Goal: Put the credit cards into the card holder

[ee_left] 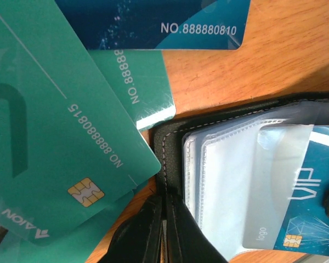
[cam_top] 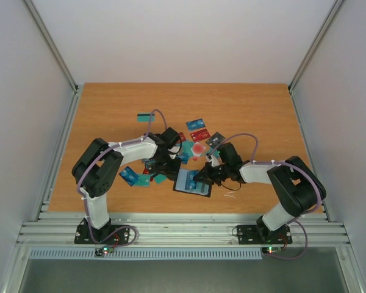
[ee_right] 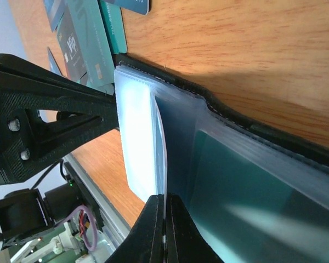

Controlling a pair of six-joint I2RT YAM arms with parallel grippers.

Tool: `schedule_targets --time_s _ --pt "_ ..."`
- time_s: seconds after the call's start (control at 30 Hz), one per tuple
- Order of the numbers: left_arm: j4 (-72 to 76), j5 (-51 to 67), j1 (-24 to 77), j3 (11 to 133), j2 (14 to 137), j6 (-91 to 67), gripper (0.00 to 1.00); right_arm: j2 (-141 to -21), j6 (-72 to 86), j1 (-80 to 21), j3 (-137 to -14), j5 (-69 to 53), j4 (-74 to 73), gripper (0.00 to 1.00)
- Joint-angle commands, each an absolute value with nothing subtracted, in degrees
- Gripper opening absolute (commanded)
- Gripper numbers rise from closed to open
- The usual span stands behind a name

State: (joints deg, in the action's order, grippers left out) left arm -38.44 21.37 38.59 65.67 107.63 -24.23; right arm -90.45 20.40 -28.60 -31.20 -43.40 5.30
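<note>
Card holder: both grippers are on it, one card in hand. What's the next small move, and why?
Probably keep the left gripper on the card holder's black edge and slide the blue VIP card into the clear sleeve with the right. The right gripper pinches the blue VIP card, and the left holds no card.
</note>
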Motion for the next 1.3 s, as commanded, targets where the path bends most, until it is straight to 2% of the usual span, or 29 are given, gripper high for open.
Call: schedule_targets --time_s 0.0,0.53,0.97,1.27 --pt "-37.3 22.3 39.8 62.6 112.0 -24.7 0.04 -92.7 22.0 -29.2 -29.9 -43.1 8.5 0.01" --pt "-37.1 22.9 39.8 63.0 112.5 -25.0 0.04 -97.2 26.1 -30.1 -30.0 -44.6 14.8 0.01" --pt "-37.0 22.9 39.8 63.1 112.6 -25.4 0.04 -99.0 26.9 -31.8 -31.7 -45.5 14.3 0.03" --pt "-36.3 23.0 39.8 63.0 112.5 -26.1 0.04 -96.7 24.7 -31.9 -33.0 -44.7 7.0 0.16"
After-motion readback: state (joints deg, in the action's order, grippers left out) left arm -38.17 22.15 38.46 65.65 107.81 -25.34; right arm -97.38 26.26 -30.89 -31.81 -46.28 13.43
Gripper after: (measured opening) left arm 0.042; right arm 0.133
